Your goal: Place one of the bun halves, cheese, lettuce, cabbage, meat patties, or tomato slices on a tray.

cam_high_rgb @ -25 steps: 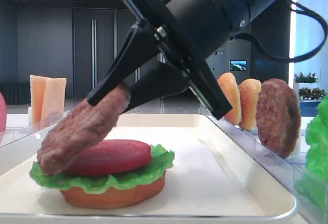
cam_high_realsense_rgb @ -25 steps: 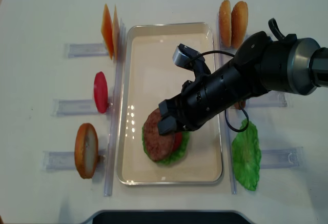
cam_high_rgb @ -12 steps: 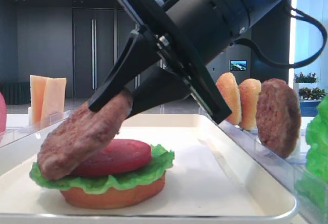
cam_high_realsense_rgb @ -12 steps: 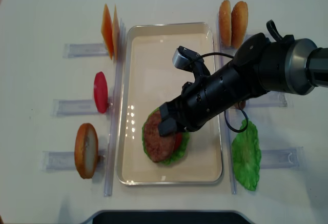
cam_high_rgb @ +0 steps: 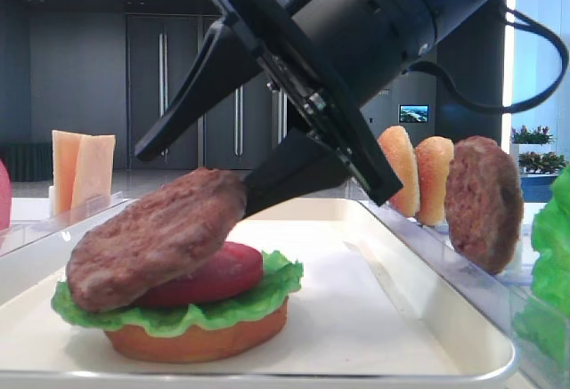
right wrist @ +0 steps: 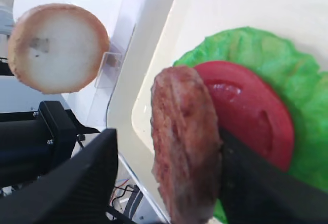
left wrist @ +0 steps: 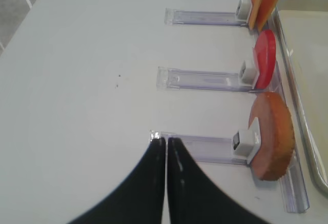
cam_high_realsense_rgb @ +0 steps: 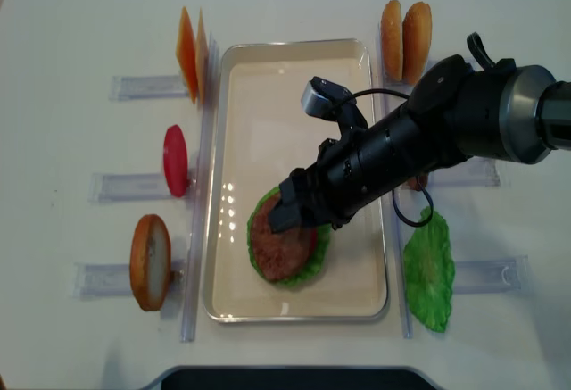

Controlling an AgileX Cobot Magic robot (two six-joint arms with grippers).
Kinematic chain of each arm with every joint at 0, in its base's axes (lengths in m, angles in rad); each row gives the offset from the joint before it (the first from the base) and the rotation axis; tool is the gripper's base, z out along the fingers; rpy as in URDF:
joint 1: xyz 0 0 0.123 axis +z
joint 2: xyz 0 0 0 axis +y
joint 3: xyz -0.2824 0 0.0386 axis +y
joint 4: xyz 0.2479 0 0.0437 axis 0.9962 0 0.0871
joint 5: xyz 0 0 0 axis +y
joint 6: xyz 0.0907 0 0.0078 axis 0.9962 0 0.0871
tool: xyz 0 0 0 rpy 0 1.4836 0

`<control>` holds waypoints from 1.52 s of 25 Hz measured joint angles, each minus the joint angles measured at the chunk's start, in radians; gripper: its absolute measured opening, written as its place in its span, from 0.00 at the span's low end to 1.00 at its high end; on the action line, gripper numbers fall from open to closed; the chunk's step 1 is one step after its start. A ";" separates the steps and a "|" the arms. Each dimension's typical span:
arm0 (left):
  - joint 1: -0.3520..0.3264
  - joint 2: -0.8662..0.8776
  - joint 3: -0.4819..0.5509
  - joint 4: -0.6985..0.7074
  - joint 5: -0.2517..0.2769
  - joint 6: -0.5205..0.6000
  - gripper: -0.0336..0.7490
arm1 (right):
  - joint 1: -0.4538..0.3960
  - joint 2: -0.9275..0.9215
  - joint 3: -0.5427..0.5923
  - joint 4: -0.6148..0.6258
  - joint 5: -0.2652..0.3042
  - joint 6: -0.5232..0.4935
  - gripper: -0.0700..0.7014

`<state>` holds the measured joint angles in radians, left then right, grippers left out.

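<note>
On the cream tray (cam_high_realsense_rgb: 357,292) a stack stands: bun half (cam_high_rgb: 196,343), lettuce (cam_high_rgb: 227,309), tomato slice (cam_high_rgb: 223,271). A brown meat patty (cam_high_rgb: 156,245) lies tilted on that stack, its raised edge against my right gripper's lower finger. My right gripper (cam_high_rgb: 194,177) is open, the upper finger lifted off the patty. From the right wrist the patty (right wrist: 187,142) sits between the spread fingers (right wrist: 66,183), over the tomato slice (right wrist: 251,116) and lettuce (right wrist: 266,55). From above the right gripper (cam_high_realsense_rgb: 290,211) hangs over the patty (cam_high_realsense_rgb: 278,243). My left gripper (left wrist: 165,141) is shut and holds nothing, well above the table.
Clear rails flank the tray. On the left stand cheese slices (cam_high_realsense_rgb: 192,51), a tomato slice (cam_high_realsense_rgb: 176,160) and a bun half (cam_high_realsense_rgb: 150,262). On the right are two bun halves (cam_high_realsense_rgb: 404,29), another patty (cam_high_rgb: 484,202) and a lettuce leaf (cam_high_realsense_rgb: 428,269).
My right gripper's jaws have opened, the upper finger lifting away. The patty has dropped from a steep tilt to lie flatter on the tomato slice. The left gripper has not moved.
</note>
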<state>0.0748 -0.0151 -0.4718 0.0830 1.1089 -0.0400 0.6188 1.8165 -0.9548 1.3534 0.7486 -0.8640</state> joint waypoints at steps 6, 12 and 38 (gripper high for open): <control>0.000 0.000 0.000 0.000 0.000 0.000 0.04 | -0.005 -0.072 0.000 -0.046 -0.076 -0.012 0.65; 0.000 0.000 0.000 0.000 0.000 0.000 0.04 | -0.028 -0.136 0.000 -0.123 -0.121 -0.013 0.65; 0.000 0.000 0.000 0.000 0.000 0.000 0.04 | -0.532 -0.502 0.000 -1.274 0.272 0.779 0.65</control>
<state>0.0748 -0.0151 -0.4718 0.0830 1.1089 -0.0400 0.0867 1.3144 -0.9548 0.0792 1.0202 -0.0850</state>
